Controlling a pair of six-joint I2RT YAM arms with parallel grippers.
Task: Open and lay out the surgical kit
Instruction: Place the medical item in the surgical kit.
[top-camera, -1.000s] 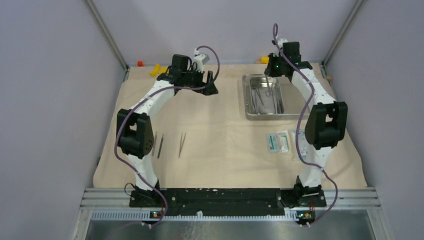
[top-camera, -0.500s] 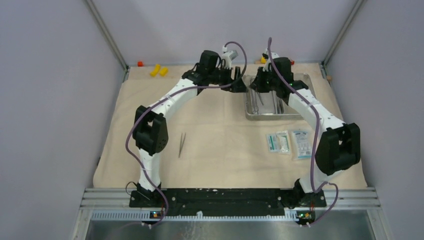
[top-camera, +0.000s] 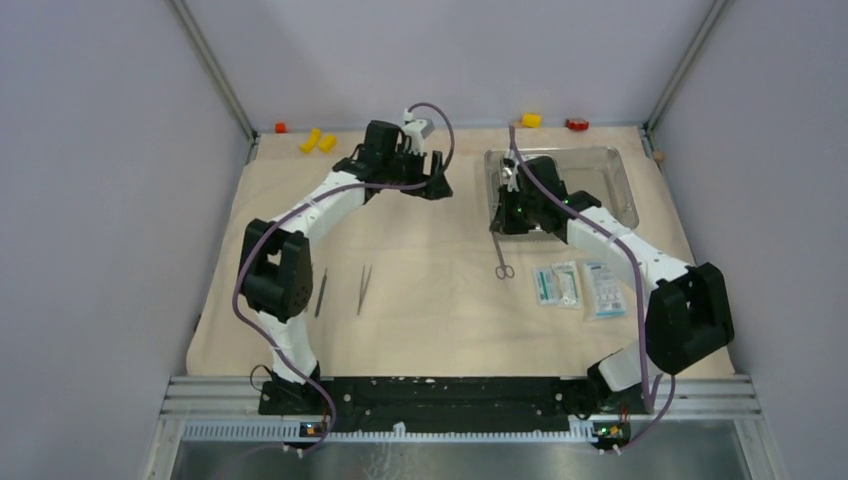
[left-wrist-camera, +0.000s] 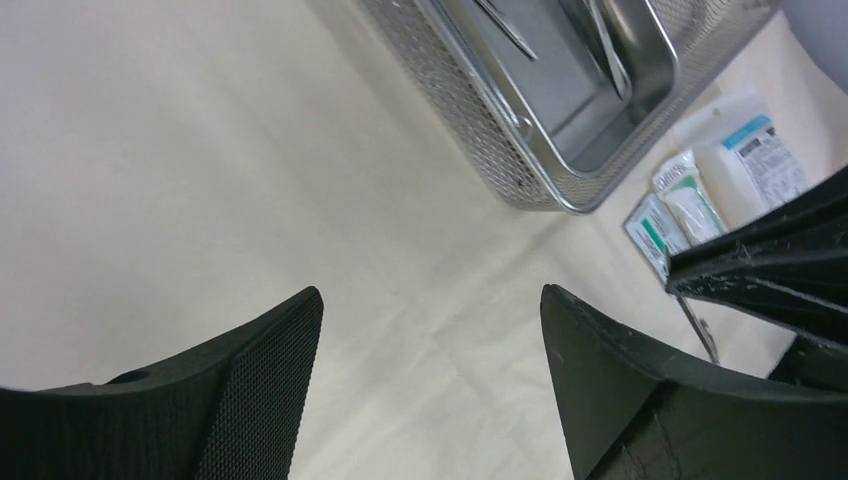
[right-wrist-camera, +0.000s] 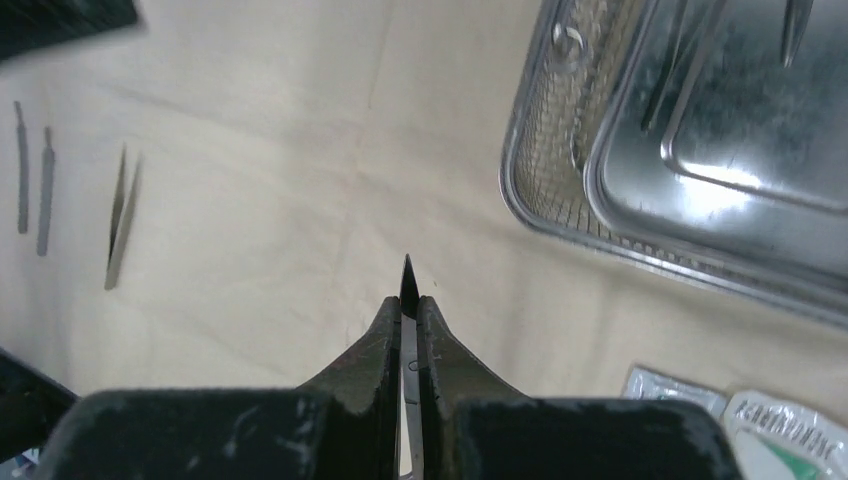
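The beige cloth wrap (top-camera: 430, 320) lies spread flat. At its back right stands the steel tray (top-camera: 620, 195), and thin instruments (right-wrist-camera: 680, 60) lie inside it. My right gripper (top-camera: 503, 225) hovers off the tray's near left corner, shut on thin metal scissors (top-camera: 501, 258) whose ring handles hang down. In the right wrist view the scissors' tip (right-wrist-camera: 408, 272) pokes out past the gripper (right-wrist-camera: 409, 303). Left of the tray, my left gripper (top-camera: 437, 186) is open and empty over bare cloth (left-wrist-camera: 430, 300). Tweezers (top-camera: 365, 288) and a flat instrument (top-camera: 321, 292) lie on the left. White-and-teal packets (top-camera: 556, 285) lie near the right.
Small yellow blocks (top-camera: 318, 140) and red blocks (top-camera: 576, 124) sit along the back edge. Grey walls close in both sides. In the left wrist view, the tray's mesh side (left-wrist-camera: 520, 170) and the packets (left-wrist-camera: 690, 200) show beyond my fingers.
My right gripper has drawn the scissors out of the tray, toward me and to the left. The left gripper has pulled back left from the tray's edge.
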